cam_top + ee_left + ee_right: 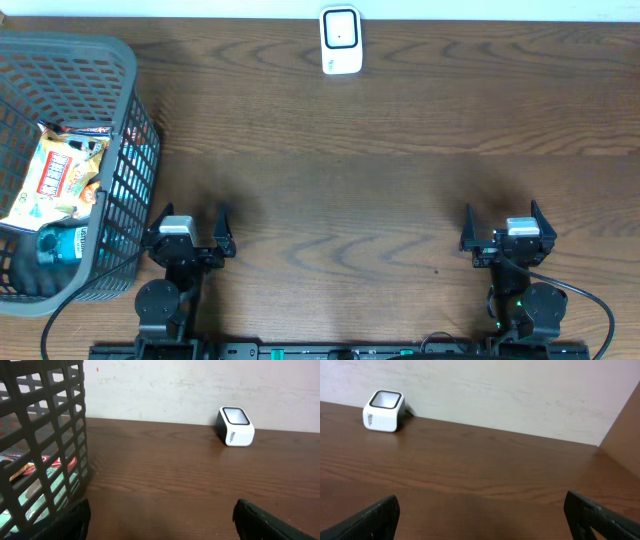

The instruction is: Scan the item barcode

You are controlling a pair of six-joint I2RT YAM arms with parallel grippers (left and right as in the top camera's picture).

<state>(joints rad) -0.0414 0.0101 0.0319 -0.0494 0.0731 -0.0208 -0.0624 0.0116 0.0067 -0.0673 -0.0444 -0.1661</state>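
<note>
Snack packet (55, 180), printed in white and red, lies inside the grey mesh basket (128, 60) that stands at the left edge of the table (350, 180), as seen from overhead. A blue item (60, 243) lies just beside the packet toward the near end of the basket, and a red-edged wrapper (85, 130) shows toward the far end. Any barcode on these things is too small to make out. The white scanner (340, 40), a small box with a dark-framed window on its upper face, stands at the far edge of the table near the middle, against a pale wall, well apart from the basket and from both arms. The left pincer (192, 217) sits at the near edge of the table, just beside the basket's right wall, with its jaws spread wide and nothing between them. In its wrist view only bare wood lies between the two dark fingertips (65, 521), with the basket's mesh at left and the scanner ahead at right. The right pincer (502, 212) sits at the near edge on the right side, likewise wide open and empty, and its wrist view shows the scanner far off at upper left.
</note>
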